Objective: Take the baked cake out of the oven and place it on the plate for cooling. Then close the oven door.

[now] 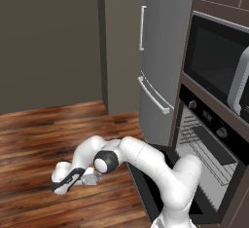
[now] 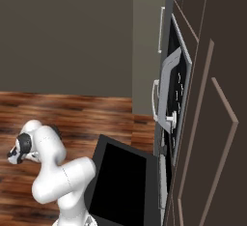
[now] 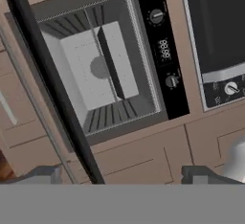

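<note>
Oven door (image 2: 123, 184) dropped flat, cavity of oven (image 3: 103, 70) exposed for reach-in. Hand (image 3: 122, 173) spread wide, empty, facing racks; knobs at 2 o'clock.

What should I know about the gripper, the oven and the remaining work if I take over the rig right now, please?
Gripper: open, holding nothing, drawn back from the oven and facing it.
Oven door: swung down, fully open.
Inside the oven a grey tray sits on the rack; I cannot make out the cake.
Done: door opened.
Left: take the cake out, set it on the plate, then close the oven door.
</note>
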Available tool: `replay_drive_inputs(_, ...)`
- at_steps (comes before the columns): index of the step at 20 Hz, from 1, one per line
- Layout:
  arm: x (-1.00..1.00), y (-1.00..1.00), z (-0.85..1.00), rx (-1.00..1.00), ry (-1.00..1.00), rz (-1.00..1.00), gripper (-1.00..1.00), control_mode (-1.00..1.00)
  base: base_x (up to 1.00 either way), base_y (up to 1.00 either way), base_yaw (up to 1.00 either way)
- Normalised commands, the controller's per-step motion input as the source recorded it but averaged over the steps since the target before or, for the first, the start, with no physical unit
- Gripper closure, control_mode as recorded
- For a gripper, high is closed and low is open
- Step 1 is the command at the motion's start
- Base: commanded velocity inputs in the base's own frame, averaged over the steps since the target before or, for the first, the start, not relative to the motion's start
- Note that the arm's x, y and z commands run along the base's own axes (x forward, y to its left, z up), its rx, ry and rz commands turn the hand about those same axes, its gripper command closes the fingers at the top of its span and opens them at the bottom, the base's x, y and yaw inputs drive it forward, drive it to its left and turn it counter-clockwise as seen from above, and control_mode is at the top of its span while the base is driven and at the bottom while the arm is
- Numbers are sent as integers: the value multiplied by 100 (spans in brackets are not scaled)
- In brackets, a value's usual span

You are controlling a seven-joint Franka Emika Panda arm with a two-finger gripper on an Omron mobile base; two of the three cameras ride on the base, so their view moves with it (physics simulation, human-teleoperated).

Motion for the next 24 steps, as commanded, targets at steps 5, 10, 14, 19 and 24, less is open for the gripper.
replay_drive_inputs(5,-19,-29,-15,-3,11,1,-100,-100,0,0,0)
replay_drive_inputs(10,0,-29,0,0,13,4,-100,-100,0,0,0)
replay_drive_inputs(14,0,-46,-6,-1,13,8,-100,-100,0,0,0)
replay_drive_inputs(19,0,-55,-11,0,6,11,-100,-100,0,0,0)
replay_drive_inputs(24,0,-47,-6,3,0,11,-100,-100,0,0,0)
